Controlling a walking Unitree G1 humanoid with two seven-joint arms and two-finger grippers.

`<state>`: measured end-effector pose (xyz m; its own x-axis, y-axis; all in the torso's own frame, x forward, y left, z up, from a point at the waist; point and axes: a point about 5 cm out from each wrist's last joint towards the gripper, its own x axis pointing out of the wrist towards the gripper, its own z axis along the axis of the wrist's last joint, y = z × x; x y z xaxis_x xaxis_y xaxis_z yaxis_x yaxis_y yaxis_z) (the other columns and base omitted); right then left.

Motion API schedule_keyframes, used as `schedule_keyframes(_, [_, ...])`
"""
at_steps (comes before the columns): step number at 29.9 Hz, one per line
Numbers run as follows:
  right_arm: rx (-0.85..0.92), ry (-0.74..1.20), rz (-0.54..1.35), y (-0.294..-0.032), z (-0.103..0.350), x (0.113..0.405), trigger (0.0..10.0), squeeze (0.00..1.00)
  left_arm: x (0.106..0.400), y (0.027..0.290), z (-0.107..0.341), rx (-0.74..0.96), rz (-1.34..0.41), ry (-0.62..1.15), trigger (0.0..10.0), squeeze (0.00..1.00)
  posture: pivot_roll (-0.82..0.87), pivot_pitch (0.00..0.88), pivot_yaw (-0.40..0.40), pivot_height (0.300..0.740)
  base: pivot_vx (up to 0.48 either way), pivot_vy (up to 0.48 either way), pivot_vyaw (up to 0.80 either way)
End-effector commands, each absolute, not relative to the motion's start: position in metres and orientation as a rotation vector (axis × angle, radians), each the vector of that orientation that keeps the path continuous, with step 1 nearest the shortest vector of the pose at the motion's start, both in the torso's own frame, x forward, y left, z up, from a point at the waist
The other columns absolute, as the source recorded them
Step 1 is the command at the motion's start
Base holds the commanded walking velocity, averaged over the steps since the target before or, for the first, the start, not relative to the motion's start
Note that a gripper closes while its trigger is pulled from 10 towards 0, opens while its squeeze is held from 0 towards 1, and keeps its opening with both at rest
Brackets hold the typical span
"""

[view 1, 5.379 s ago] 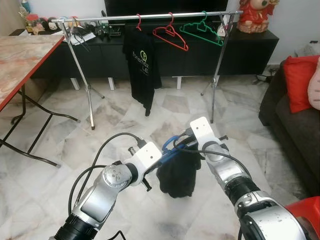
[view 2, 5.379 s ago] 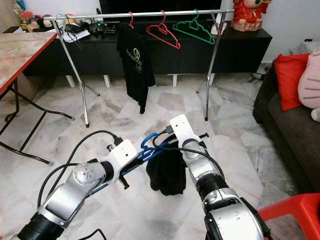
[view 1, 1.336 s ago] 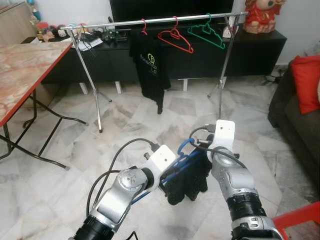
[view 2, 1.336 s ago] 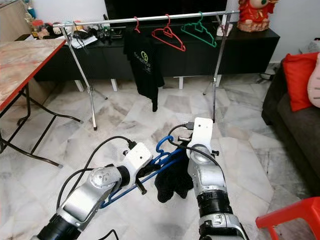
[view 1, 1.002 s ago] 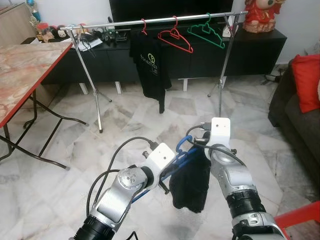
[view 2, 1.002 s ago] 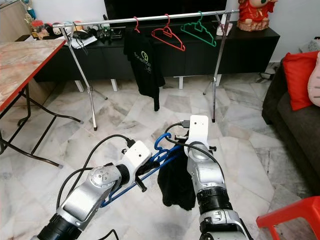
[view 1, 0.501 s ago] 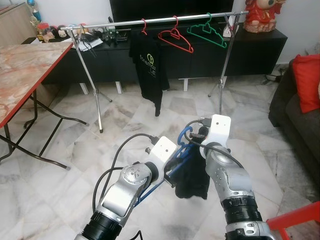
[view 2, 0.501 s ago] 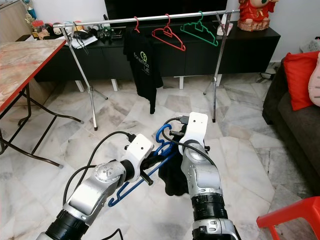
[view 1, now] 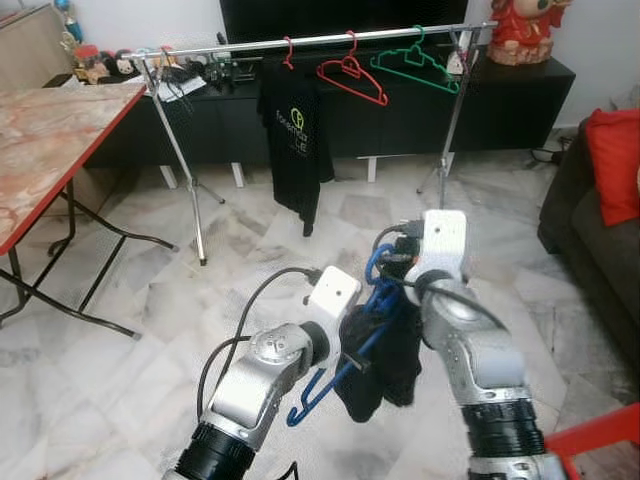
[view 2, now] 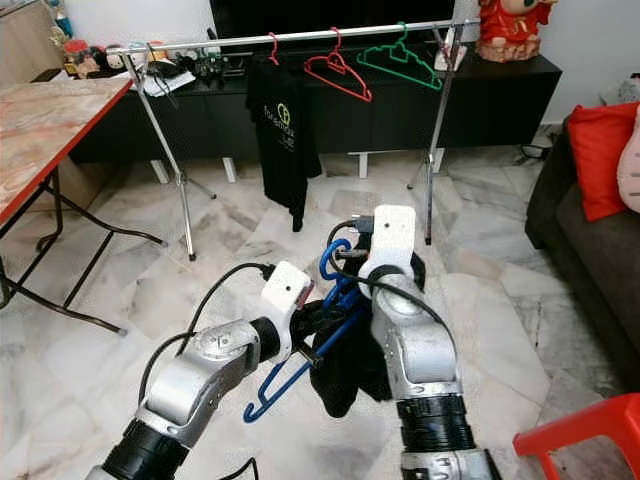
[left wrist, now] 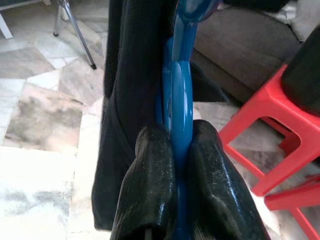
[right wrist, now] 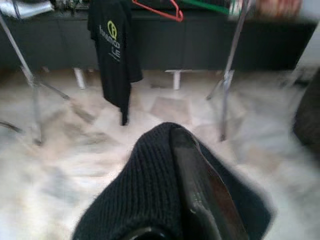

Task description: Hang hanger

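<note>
Left eye view puts the blue hanger [view 1: 352, 340] in front of your chest, well short of the clothes rail [view 1: 320, 40] across the room. A black garment [view 1: 385, 355] is draped on it and sags below the arms. Your left gripper [left wrist: 172, 150] has its jaws clamped on the hanger's blue bar, fingers [left wrist: 150, 170] pressed to either side of it (the wrist view makes that plain). Your right gripper [view 2: 345, 262] is up by the hook end with black knit cloth over it; one dark finger [right wrist: 192, 175] lies against the fabric, but you cannot tell whether those jaws are closed.

As I judge it, the pick-up is done and the hanging is all ahead: you must close the gap to the rail, lift the hook over the bar and let go. There looks to be room between the black T-shirt [view 1: 295, 140], the red hanger [view 1: 350, 78] and the green hanger [view 1: 418, 68].

The floor [view 1: 150, 290] is pale marble tile. A folding table [view 1: 50, 130] with a red edge stands on your left, a dark sofa with a red cushion [view 1: 612, 160] on your right, and a red stool [view 1: 595, 440] sits close by your right side.
</note>
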<state>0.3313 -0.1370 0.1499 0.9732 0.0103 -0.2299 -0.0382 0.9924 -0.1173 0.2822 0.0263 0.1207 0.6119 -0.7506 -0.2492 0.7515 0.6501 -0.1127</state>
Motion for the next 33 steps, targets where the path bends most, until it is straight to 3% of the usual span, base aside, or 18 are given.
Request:
schedule_keyframes(1, [-0.205,0.180,-0.022,-0.152,0.162,0.336,10.0,0.00,0.279,0.030,0.115,0.044,-0.883,0.322,10.0,0.00,-0.04,0.000,0.066,0.740,0.000,0.000,0.00])
schedule_keyframes(7, [-0.267,0.180,-0.028,-0.170,0.168,0.342,10.0,0.00,0.276,0.033,0.112,0.061,-0.909,0.333,10.0,0.00,-0.05,0.000,0.065,0.740,0.000,0.000,0.00])
schedule_keyframes(13, [-0.432,0.198,0.086,-0.173,0.165,0.345,10.0,0.00,0.274,0.038,0.111,0.076,-0.926,0.345,10.0,0.00,-0.05,0.001,0.066,0.740,0.000,0.000,0.00])
schedule_keyframes(23, [-0.322,0.210,0.039,-0.172,0.166,0.340,10.0,0.00,0.291,0.048,0.112,0.076,-0.739,0.332,10.0,0.00,-0.04,0.000,0.064,0.740,0.000,0.000,0.00])
schedule_keyframes(33, [-0.198,0.215,0.072,-0.152,0.161,0.333,10.0,0.00,0.295,0.046,0.116,0.059,-0.713,0.308,10.0,0.00,-0.04,0.000,0.063,0.740,0.000,0.000,0.00])
